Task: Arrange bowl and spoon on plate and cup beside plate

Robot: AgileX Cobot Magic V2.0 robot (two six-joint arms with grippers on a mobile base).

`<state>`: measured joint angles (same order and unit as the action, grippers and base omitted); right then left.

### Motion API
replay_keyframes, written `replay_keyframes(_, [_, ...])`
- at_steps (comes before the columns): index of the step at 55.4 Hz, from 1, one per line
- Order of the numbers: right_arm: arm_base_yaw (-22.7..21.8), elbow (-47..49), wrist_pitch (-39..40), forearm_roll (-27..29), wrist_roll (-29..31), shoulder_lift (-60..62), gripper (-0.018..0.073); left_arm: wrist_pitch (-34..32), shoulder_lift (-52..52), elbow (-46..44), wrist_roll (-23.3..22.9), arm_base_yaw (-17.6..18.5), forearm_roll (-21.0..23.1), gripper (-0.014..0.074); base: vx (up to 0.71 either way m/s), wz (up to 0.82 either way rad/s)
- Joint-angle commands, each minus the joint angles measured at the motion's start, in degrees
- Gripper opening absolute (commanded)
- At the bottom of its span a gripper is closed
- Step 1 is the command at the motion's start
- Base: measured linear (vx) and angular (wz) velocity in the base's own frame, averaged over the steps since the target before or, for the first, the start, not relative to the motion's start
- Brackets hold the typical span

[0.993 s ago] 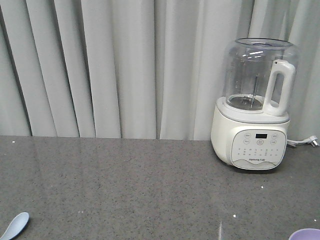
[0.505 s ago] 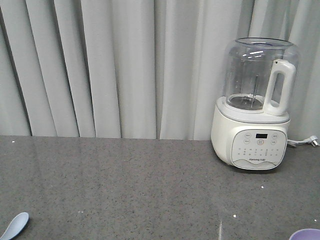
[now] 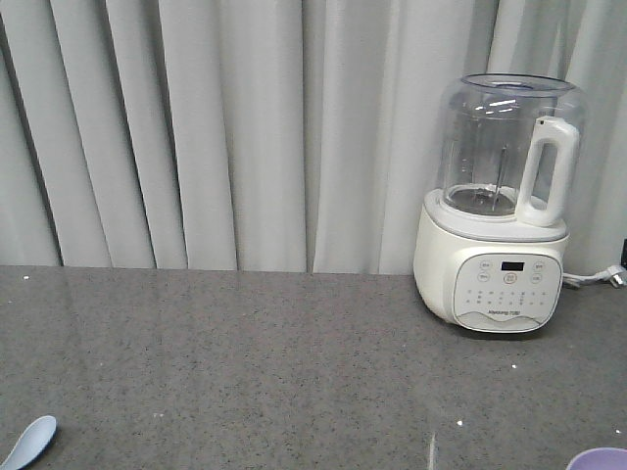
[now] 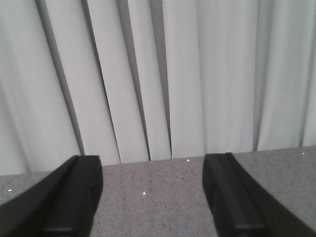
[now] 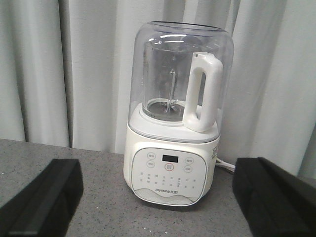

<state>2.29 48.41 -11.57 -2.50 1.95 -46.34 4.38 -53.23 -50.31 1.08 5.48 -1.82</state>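
Facing blender [image 5: 173,163], right jaws spread; spoon [image 3: 29,443] far left.

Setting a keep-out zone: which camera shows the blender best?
Right wrist view: the blender sits centred and large, with jar, blade, handle and control panel all clear. The front view shows it whole but smaller, at the right by the curtain. The left wrist view does not show it.

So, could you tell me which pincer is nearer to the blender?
Right, most likely. The right pincer points straight at the blender, framed between its fingers; the left pincer faces only curtain and counter, blender out of view.
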Motion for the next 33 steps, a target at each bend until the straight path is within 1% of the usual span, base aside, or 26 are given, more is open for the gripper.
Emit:
replay_keyframes(1, [0.1,2.0,5.2,-0.7,0.8,0.2,0.0727,-7.0,0.5,-2.1,-0.4,0.0,0.8,0.0596,0.00,0.00])
replay_keyframes(4, [0.1,2.0,4.9,0.0,0.8,0.2,0.0720,-6.9,0.2,-2.1,-1.5,0.0,2.5,0.0585,0.00,0.00])
replay_keyframes(7, [0.1,2.0,4.3,0.0,0.8,0.2,0.0709,-4.4,0.0,-2.3,-1.9,0.0,3.8,0.0575,0.00,0.00])
replay_keyframes(10, [0.1,2.0,3.1,0.0,0.8,0.2,0.0692,1.2,-0.9,-3.7,-1.8,0.0,3.9,0.0562,0.00,0.00])
replay_keyframes(12, [0.1,2.0,2.1,0.0,0.8,0.2,0.0678,6.3,-2.2,-5.1,-1.5,0.0,3.7,0.0558,0.00,0.00])
replay_keyframes(15, [0.1,2.0,0.5,0.0,0.8,0.2,0.0660,14.7,-4.9,-8.5,-1.1,-0.2,2.3,0.0557,0.00,0.00])
replay_keyframes(17, [0.1,2.0,-0.5,-0.1,0.8,0.2,0.0647,19.8,-7.5,-11.2,-1.1,-0.2,0.5,0.0557,0.00,0.00])
replay_keyframes(23, [0.1,2.0,-1.6,-0.3,0.8,0.2,0.0611,39.4,-16.0,-18.6,-1.1,-0.2,-4.8,0.0557,0.00,0.00])
replay_keyframes(25, [0.1,2.0,-1.6,-0.3,0.8,0.2,0.0598,43.5,-18.6,-20.0,-1.1,-0.2,-6.1,0.0557,0.00,0.00])
replay_keyframes(28, [0.1,2.0,-1.6,-0.3,0.8,0.2,0.0582,47.1,-22.1,-20.9,-1.1,-0.2,-7.4,0.0557,0.00,0.00])
replay_keyframes(33, [0.1,2.0,-1.6,-0.3,0.8,0.2,0.0571,49.2,-27.1,-20.7,-1.1,-0.2,-7.6,0.0557,0.00,0.00])
